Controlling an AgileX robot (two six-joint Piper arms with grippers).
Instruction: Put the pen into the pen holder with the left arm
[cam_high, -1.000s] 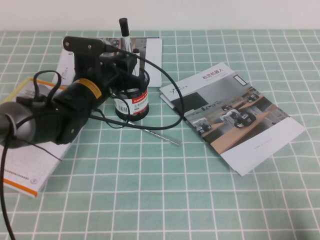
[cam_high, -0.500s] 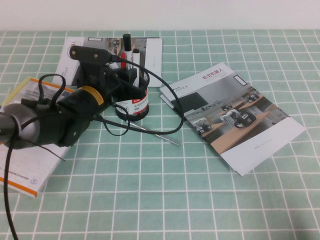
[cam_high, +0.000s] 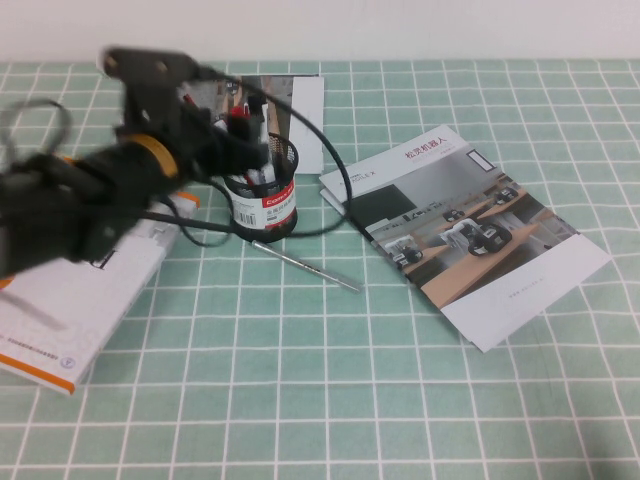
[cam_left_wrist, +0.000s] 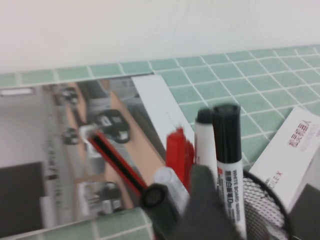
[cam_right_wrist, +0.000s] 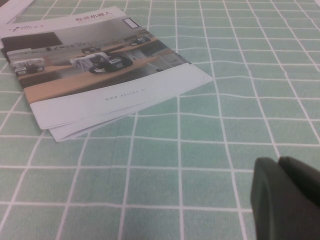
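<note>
The pen (cam_left_wrist: 227, 150), a white marker with black print and a black cap, stands upright in the black mesh pen holder (cam_left_wrist: 262, 200) beside a second similar marker (cam_left_wrist: 204, 135). In the high view the pen holder (cam_high: 266, 205) with its red-banded label stands at the back left, and pens stick out of its top (cam_high: 255, 125). My left gripper (cam_high: 228, 140) is at the holder's rim, blurred by motion. In the left wrist view the left gripper (cam_left_wrist: 252, 215) is open, with one finger on each side of the pen. My right gripper (cam_right_wrist: 277, 162) is shut and empty, low over the tablecloth.
Red pens (cam_left_wrist: 177, 150) share the holder. A thin silver pen (cam_high: 305, 265) lies in front of the holder. A brochure (cam_high: 470, 230) lies to the right, a magazine (cam_high: 300, 110) behind, and an orange-edged book (cam_high: 60, 330) at the left under my left arm.
The pen went from held high above the holder down into it. My left gripper has let it go, and the arm has swung up and to the left.
</note>
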